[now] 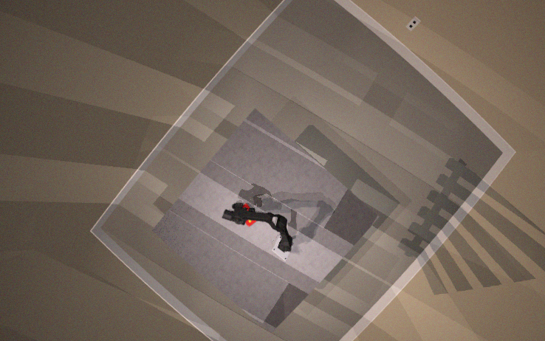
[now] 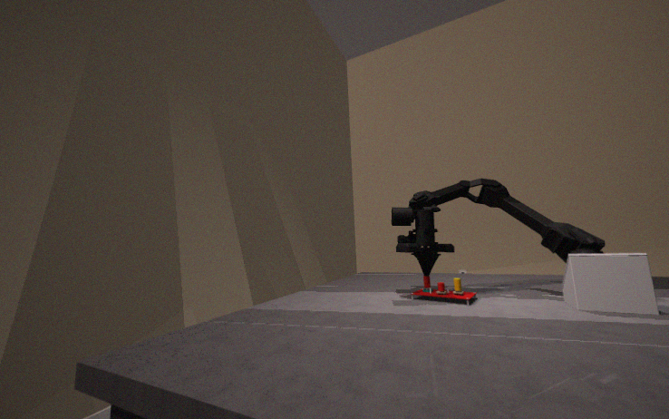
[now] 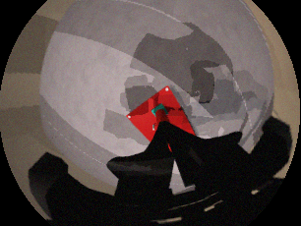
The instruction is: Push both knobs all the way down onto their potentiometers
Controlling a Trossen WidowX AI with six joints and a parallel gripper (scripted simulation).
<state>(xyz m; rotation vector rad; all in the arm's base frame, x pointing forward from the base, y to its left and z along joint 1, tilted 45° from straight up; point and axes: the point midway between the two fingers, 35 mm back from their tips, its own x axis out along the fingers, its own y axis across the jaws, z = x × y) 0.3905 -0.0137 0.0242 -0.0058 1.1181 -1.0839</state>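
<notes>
The red circuit board (image 1: 247, 224) (image 2: 450, 296) (image 3: 140, 119) stands on short legs. My gripper (image 2: 427, 274) (image 3: 162, 124) is shut and empty, pointing down. Its fingertips are right at the top of a tall red knob (image 2: 427, 282) (image 3: 161, 117); whether they press on it cannot be told. That knob stands over a teal potentiometer (image 2: 426, 290) (image 3: 157, 109) at the board's far-left end in the exterior view. A shorter red knob (image 2: 441, 286) stands mid-board. A yellow knob (image 1: 249, 221) (image 2: 457, 284) stands tall near the other end. The fingers hide part of the board in the wrist view.
The arm (image 1: 261, 217) (image 2: 523, 210) reaches over the table from the white base block (image 2: 611, 284) on the right in the exterior view. The table edge (image 2: 148, 390) is at the lower left there. Arm shadows fall across the table near the board.
</notes>
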